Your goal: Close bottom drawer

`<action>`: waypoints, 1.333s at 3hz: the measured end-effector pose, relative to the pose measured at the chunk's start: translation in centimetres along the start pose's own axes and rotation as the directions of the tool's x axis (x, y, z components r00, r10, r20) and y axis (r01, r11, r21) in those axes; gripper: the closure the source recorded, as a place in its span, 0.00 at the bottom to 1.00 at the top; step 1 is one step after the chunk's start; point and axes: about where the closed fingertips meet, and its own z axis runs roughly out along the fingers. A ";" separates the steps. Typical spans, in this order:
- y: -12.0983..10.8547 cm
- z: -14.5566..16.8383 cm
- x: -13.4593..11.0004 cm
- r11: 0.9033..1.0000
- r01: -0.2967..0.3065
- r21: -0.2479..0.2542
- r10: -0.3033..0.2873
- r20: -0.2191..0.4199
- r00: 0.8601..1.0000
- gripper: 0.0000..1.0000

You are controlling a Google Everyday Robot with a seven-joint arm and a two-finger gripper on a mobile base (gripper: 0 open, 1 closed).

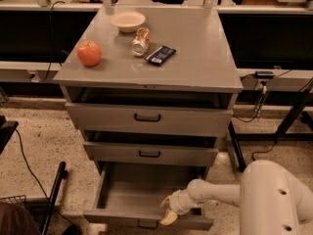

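Grey bottom drawer [137, 196] pulled out | hand [168, 213] at its front panel | grip: cannot tell

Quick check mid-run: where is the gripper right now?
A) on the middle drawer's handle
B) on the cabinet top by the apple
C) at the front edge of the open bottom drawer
C: the gripper sits low at the front panel of the pulled-out bottom drawer.

3 grey drawers: top drawer [146, 119], middle drawer [149, 153], bottom drawer [139, 195]; 1 apple [89, 53], 1 bowl [128, 21], 1 tipped bottle [141, 40], 1 dark wrapper [161, 55]; 1 gripper [168, 213], at bottom drawer's front edge
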 end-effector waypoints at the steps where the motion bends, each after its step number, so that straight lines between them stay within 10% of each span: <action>1: -0.8 0.0 -0.3 1.000 0.007 0.008 -0.007 -0.005 1.000 0.54; 4: -7.2 -0.1 -2.8 0.997 0.043 0.064 -0.041 -0.031 0.999 0.32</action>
